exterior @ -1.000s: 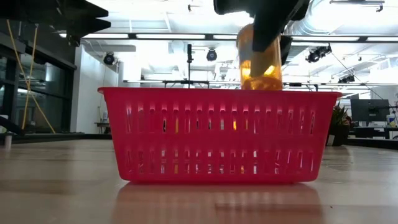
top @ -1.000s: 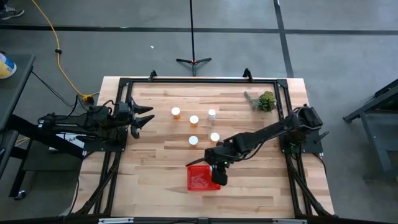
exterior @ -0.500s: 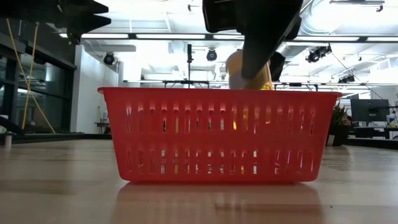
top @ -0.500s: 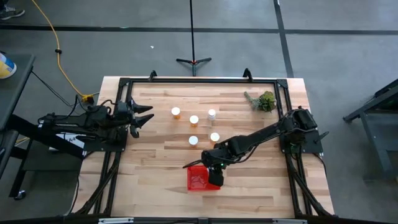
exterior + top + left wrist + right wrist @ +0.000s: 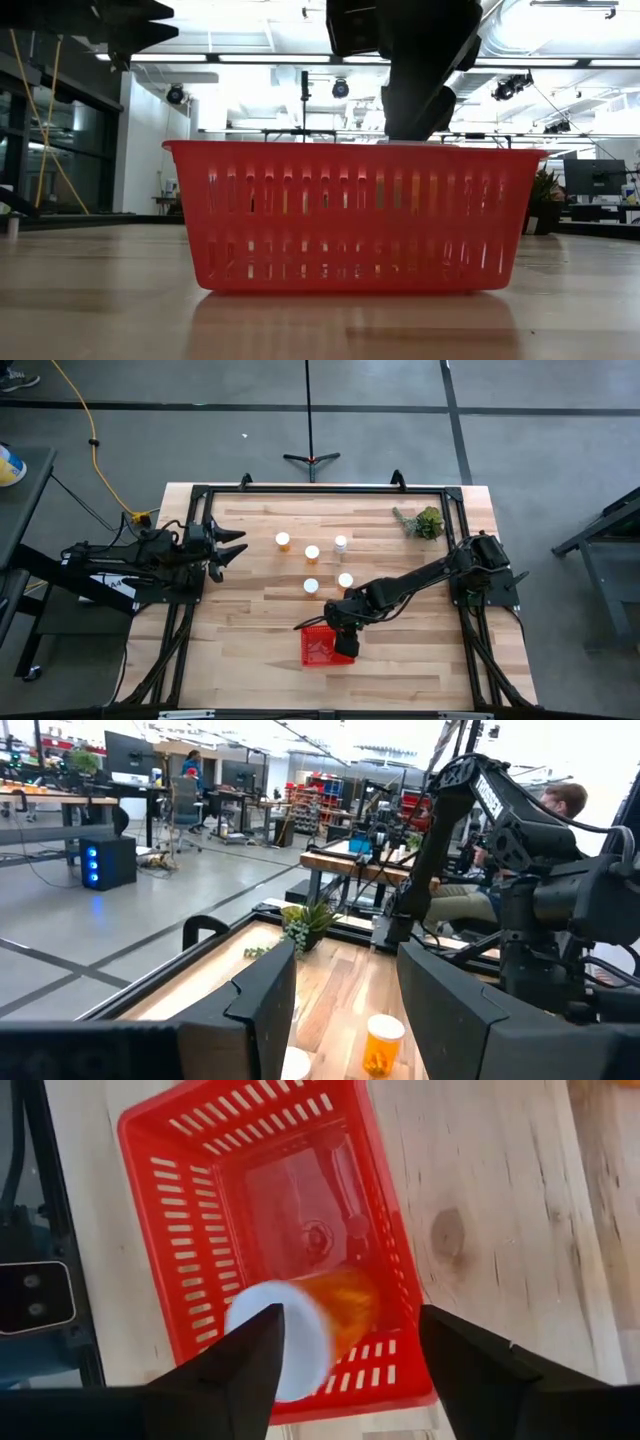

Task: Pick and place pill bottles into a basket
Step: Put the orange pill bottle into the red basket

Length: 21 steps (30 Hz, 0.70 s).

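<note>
The red basket (image 5: 322, 647) stands on the table near its near edge, and fills the low view (image 5: 350, 215). My right gripper (image 5: 343, 643) hangs over the basket, open (image 5: 352, 1320). Below its fingers one orange pill bottle (image 5: 335, 1308) lies tilted inside the basket, its white cap (image 5: 285, 1338) toward the basket's wall. Several more pill bottles (image 5: 312, 552) stand upright on the table's far middle. My left gripper (image 5: 235, 550) waits open at the left side, above the table (image 5: 345, 1000); two bottles show ahead of it.
A green leafy clump (image 5: 425, 522) lies at the far right corner. A black frame (image 5: 320, 488) runs along the table's edges. Bare wood lies to the left and right of the basket.
My right gripper has gone down over the basket and a little toward the table's left edge, and has let go of the pill bottle. The bottle first tipped above the rim, then dropped into the basket, below the rim in the low view.
</note>
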Each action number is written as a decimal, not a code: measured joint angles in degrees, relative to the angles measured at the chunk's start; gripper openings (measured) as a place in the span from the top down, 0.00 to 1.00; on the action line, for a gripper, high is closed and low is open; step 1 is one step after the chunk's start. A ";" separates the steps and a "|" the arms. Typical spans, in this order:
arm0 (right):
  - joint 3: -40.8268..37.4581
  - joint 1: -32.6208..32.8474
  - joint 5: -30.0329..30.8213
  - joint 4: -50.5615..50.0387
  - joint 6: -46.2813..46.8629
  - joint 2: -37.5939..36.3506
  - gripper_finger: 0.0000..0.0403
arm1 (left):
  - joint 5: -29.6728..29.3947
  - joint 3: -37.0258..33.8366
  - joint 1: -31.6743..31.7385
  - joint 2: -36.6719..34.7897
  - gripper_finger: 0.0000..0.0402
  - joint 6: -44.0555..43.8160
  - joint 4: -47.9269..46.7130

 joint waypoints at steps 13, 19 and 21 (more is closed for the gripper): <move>0.00 -1.38 2.05 -0.49 -1.22 0.10 0.65 | 0.00 0.00 0.00 0.00 0.47 -1.44 0.02; 2.73 -3.00 1.40 -3.75 -2.92 -0.04 0.64 | 0.00 0.00 0.00 0.00 0.47 -1.45 0.00; 4.29 -3.41 3.32 -6.67 -4.05 -0.10 0.62 | -0.01 0.00 0.00 0.00 0.47 -1.46 0.00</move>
